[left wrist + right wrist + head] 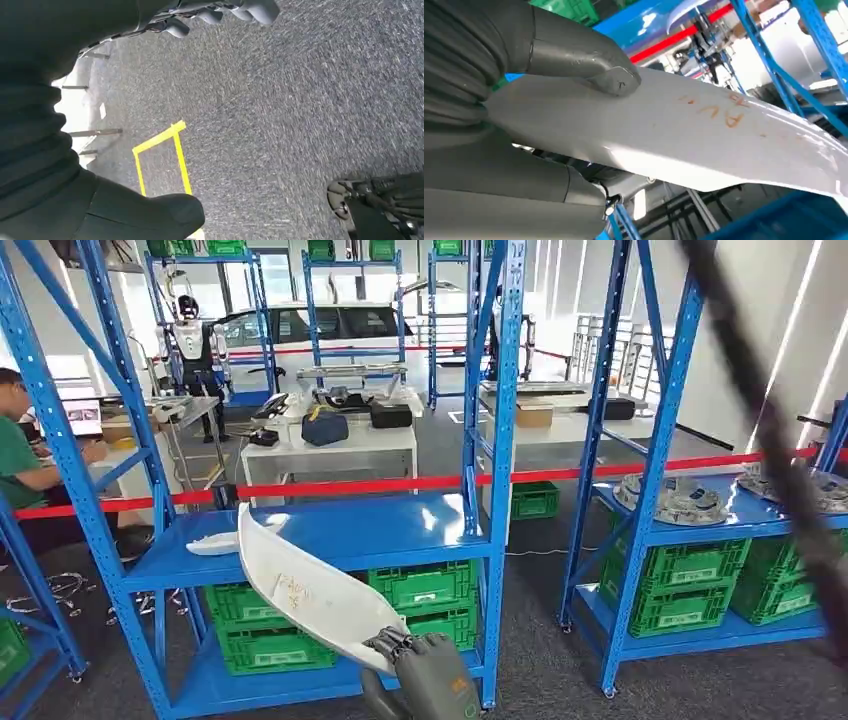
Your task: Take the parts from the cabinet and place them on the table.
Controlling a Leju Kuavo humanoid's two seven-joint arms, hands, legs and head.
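My right hand [425,665] grips the near end of a long curved white part [300,590] with orange writing on it. The part slants up and to the left in front of the blue cabinet's shelf [400,530]. In the right wrist view the thumb [589,62] presses on top of the white part [704,135], and the fingers are hidden beneath it. A second, smaller white part [222,540] lies on the shelf's left side. My left hand [45,165] hangs over grey carpet, with its fingers [220,12] and thumb apart and nothing held.
Green crates [270,635] fill the cabinet's lower shelf. A red barrier tape [350,485] runs behind it, with a white table [330,450] carrying bags beyond. A person [20,455] sits at the left. Another blue rack [690,530] with metal parts stands at the right.
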